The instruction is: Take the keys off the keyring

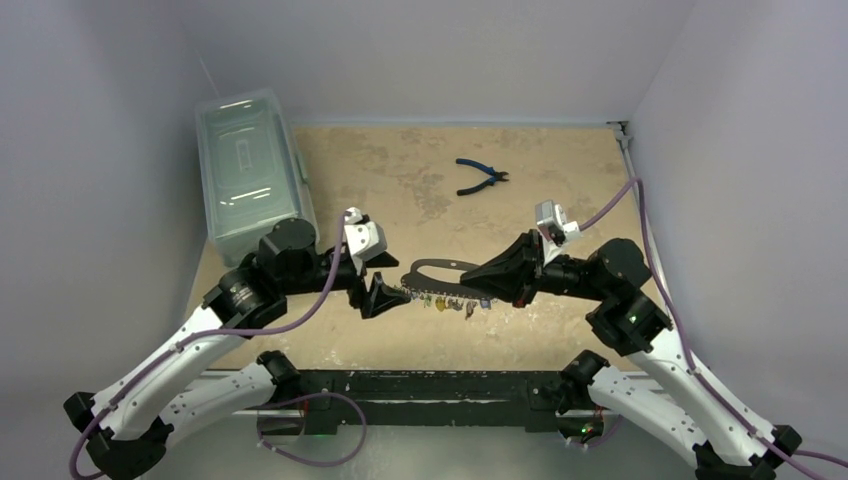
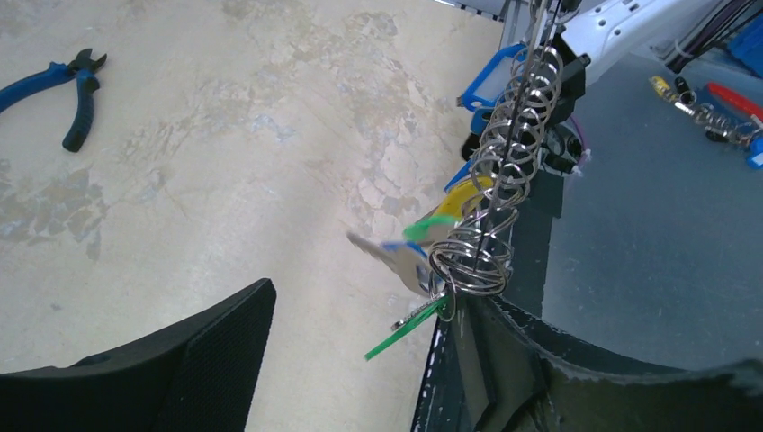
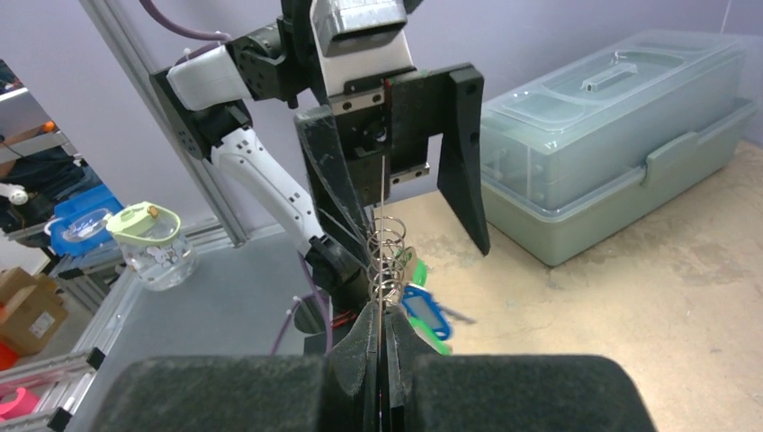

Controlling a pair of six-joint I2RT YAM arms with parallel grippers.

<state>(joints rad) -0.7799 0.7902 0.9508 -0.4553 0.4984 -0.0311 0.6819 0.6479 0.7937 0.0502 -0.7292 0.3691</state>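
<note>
The keys (image 1: 450,302) hang threaded at centre frame. Your right gripper (image 3: 381,315) clamps the keyring (image 3: 385,193); your left gripper (image 2: 371,297) stands wide and empty. Next, I judge, close it on one key.

Robotics lab: aluminium frame (image 3: 164,117), plain booth walls (image 1: 450,50), worn test table (image 1: 560,330).

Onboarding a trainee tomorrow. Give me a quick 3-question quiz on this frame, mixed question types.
1. True or false: the right gripper is shut on the keyring.
2. Where do the pliers lie? A) held in a gripper B) on the table, beyond both arms C) hanging off the keyring
3. Short answer: which gripper is open, its fingers wide apart beside the keys?

Key: 1 true. 2 B. 3 the left gripper.
</note>
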